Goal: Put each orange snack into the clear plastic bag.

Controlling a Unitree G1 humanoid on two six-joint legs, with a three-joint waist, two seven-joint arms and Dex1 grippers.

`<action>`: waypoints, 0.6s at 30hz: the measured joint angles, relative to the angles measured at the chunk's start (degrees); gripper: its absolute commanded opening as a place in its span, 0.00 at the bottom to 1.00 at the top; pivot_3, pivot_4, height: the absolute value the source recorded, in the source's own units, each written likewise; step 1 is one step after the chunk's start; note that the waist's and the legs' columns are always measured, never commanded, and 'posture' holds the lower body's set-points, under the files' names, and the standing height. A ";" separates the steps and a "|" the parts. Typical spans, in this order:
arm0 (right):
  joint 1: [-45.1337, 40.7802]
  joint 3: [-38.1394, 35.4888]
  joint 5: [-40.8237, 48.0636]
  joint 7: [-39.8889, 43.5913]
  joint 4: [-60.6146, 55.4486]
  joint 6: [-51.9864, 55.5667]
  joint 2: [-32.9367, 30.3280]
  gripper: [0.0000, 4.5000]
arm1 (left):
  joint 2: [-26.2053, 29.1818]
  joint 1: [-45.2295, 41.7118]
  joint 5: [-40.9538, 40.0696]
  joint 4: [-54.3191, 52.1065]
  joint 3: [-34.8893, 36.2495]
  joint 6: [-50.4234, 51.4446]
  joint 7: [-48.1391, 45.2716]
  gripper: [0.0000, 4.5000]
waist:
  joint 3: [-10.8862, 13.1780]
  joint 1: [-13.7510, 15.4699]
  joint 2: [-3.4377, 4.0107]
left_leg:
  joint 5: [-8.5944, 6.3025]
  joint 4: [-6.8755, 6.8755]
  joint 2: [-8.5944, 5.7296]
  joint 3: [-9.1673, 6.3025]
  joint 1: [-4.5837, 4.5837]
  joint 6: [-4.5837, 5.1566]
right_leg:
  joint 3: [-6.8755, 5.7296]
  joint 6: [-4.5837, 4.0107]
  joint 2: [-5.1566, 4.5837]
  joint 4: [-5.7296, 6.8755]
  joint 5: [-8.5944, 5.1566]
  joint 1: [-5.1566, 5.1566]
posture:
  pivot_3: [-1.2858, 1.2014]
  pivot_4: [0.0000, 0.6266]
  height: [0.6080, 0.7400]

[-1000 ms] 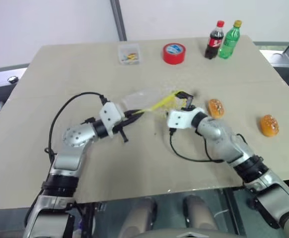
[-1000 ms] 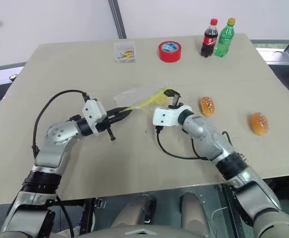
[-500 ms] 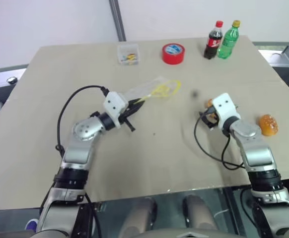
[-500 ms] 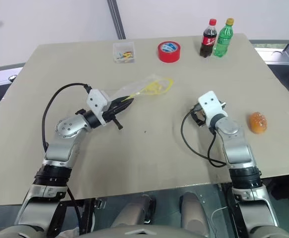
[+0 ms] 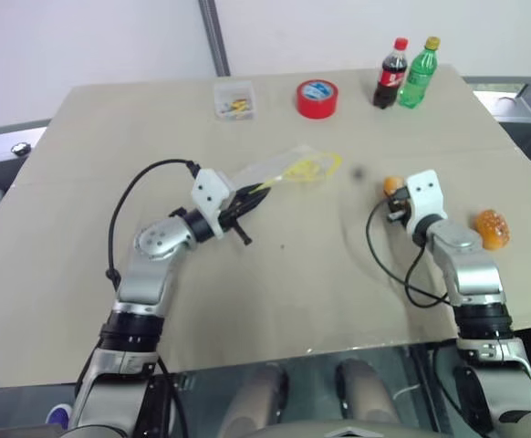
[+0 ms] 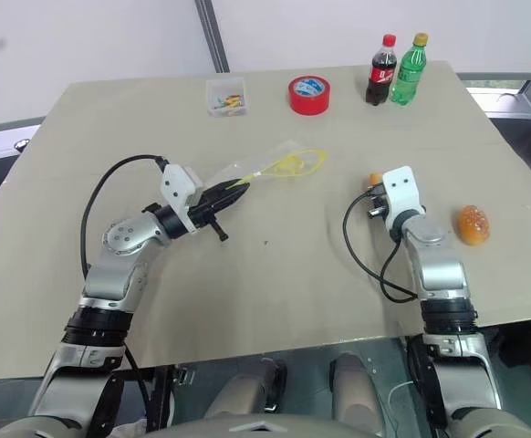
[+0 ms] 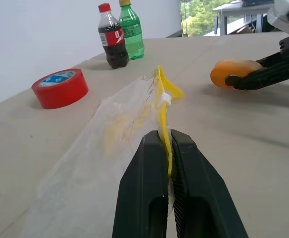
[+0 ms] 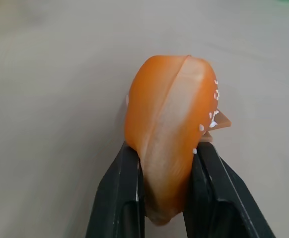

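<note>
The clear plastic bag (image 5: 282, 170) lies stretched out near the table's middle. My left gripper (image 5: 252, 195) is shut on the yellow strip (image 7: 163, 106) along its mouth. To the right, my right gripper (image 5: 394, 195) is shut on one orange snack (image 8: 167, 114), which sits on edge and squeezed between the two black fingers (image 8: 122, 193). The left wrist view shows this same snack (image 7: 234, 71) held low over the table, apart from the bag's mouth. The other orange snack (image 5: 494, 229) lies on the table further right, beyond my right arm.
At the table's far edge stand a red tape roll (image 5: 318, 98), a cola bottle (image 5: 390, 74) and a green bottle (image 5: 420, 71). A small clear box (image 5: 236, 99) sits to their left. A black cable loops from each wrist.
My right gripper left the bag's mouth, swung right to the nearer orange snack and shut on it. My left gripper kept its hold on the bag's yellow strip.
</note>
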 measured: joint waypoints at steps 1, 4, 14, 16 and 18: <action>0.18 0.44 0.97 1.04 -1.69 0.22 0.00 0.17 | 0.02 0.06 -0.39 -0.19 0.00 0.20 -0.18 0.00 | 0.00 -0.01 0.00 | 0.00 0.00 0.00 0.00 0.00 0.00 | 0.00 0.00 0.00 0.00 0.00 0.00 | 0.52 0.24 0.80; 0.42 3.57 4.58 4.77 -8.44 2.24 0.68 0.17 | 0.28 0.78 -1.57 -2.20 0.00 1.14 -1.60 0.00 | 0.00 0.01 0.00 | 0.00 0.00 0.01 -0.02 0.00 0.00 | -0.01 0.00 0.00 0.00 0.00 0.00 | 0.52 0.24 0.80; -1.74 13.73 6.48 10.45 -11.40 6.07 -1.79 0.17 | 4.09 4.99 -3.21 -8.94 -0.97 0.76 -10.69 0.00 | 0.00 0.43 0.00 | 0.00 0.01 0.00 -0.04 0.00 0.00 | -0.06 0.00 -0.02 -0.04 0.00 0.02 | 0.52 0.24 0.80; -2.06 14.27 6.50 12.15 -11.16 6.07 -3.76 0.17 | 5.59 6.82 -3.13 -9.93 -1.83 -0.15 -13.11 0.00 | 0.00 0.39 0.00 | 0.00 0.00 0.00 -0.04 0.00 0.00 | -0.06 -0.01 -0.02 -0.05 0.00 0.02 | 0.52 0.24 0.80; -2.18 14.27 6.86 12.92 -10.90 6.16 -4.18 0.17 | 6.29 7.86 -2.95 -10.00 -2.46 -0.85 -14.49 0.00 | 0.00 0.29 0.00 | 0.00 -0.02 0.01 -0.04 0.01 0.00 | -0.06 -0.01 0.00 -0.05 0.00 0.02 | 0.52 0.24 0.80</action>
